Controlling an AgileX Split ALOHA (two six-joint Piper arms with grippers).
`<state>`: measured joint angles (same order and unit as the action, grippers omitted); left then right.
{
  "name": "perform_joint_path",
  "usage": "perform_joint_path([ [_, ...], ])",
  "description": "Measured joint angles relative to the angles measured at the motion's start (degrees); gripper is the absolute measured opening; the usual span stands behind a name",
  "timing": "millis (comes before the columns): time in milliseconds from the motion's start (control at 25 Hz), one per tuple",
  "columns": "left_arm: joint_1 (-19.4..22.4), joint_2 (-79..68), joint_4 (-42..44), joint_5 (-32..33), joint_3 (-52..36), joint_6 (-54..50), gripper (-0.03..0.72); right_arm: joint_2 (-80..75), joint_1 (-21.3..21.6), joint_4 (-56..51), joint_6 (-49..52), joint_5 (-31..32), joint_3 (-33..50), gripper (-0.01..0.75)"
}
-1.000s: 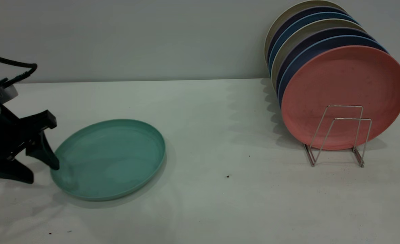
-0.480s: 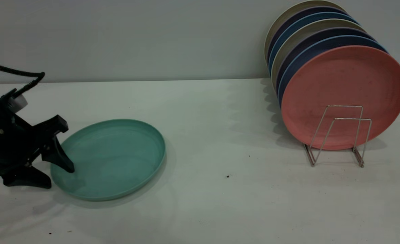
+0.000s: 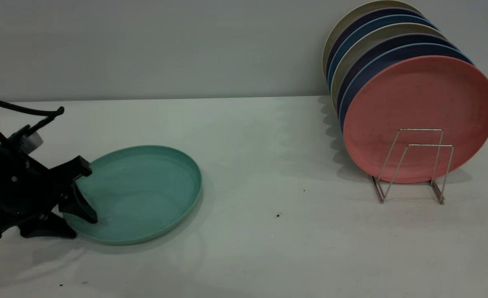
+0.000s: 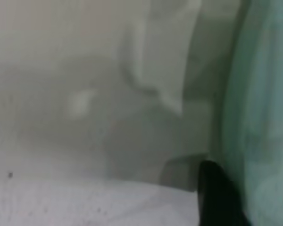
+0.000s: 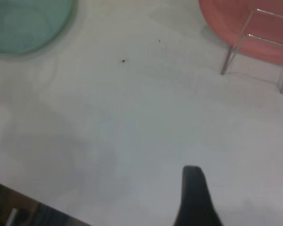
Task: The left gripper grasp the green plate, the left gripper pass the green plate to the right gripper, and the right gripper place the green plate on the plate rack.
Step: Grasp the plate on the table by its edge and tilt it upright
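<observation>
The round, shallow, matte teal-green plastic plate (image 3: 138, 193) lies flat on the white table (image 3: 260, 248), at its left side and well apart from the thin silver wire plate rack (image 3: 413, 165) at the right. The left gripper (image 3: 72, 219), a black 2-fingered claw with a looping black cable, sits at the plate's left edge with its jaws apart: 1 finger reaches over the rim and points down into the plate's basin, while the other lies low on the table just outside the rim. The rim stands between the fingers, not yet clamped. The rack holds a salmon-pink plate (image 3: 419, 111) in front and several blue and beige plates (image 3: 376, 41) behind it; 2 front loops stand free. Only 1 finger of the right gripper (image 5: 194, 197) shows, above bare table, but its jaws are open. Assessment: all 3 steps (grasp, handover, racking) remain to be done; the grasp is imminent.
</observation>
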<state>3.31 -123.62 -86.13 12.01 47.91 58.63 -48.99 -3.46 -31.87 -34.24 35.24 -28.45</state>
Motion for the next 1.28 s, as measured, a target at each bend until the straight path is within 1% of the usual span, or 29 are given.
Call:
perform_joint_path([
  [160, 0.0, 0.0, -6.5, -0.1, 0.0, 6.5, 0.179, 0.0, 0.0, 0.0, 0.0, 0.0, 0.0, 0.533],
  [280, 0.0, 0.0, -9.7, -0.4, 0.0, 9.3, 0.054, 0.0, 0.0, 0.0, -0.1, 0.1, 0.0, 0.533],
  [360, 0.0, 0.0, -10.1, -0.4, 0.0, 10.1, 0.02, 0.0, 0.0, 0.0, -0.1, 0.3, 0.0, 0.533],
  [560, 0.0, -0.1, -10.3, 1.0, 0.1, 11.7, 0.014, 0.0, 0.0, -1.2, -0.2, 0.5, 0.0, 0.533],
  [680, 0.0, -0.1, -11.4, 5.0, 0.5, 15.7, 0.014, 0.0, 0.0, -4.7, -1.0, 0.6, 0.0, 0.533],
  [800, 0.0, 0.3, -14.0, 9.5, 0.5, 20.7, 0.014, -0.3, 0.0, -9.2, -4.2, 0.6, 0.0, 0.526],
  [920, 0.0, 1.7, -14.4, 12.8, 0.6, 24.6, 0.014, -1.9, 0.0, -15.0, -9.6, 0.5, 0.0, 0.5],
  [1080, 0.0, 3.3, -14.4, 16.4, 0.6, 27.7, 0.014, -6.9, 0.0, -25.2, -18.7, 0.4, 0.0, 0.452],
  [1200, -0.4, 4.4, -14.3, 17.4, 0.6, 28.6, 0.014, -12.3, 0.0, -33.9, -28.0, 0.7, 0.0, 0.439],
  [1280, -1.4, 5.5, -14.4, 17.4, 0.6, 29.4, 0.014, -16.1, 0.0, -40.6, -35.0, 1.1, 0.0, 0.437],
])
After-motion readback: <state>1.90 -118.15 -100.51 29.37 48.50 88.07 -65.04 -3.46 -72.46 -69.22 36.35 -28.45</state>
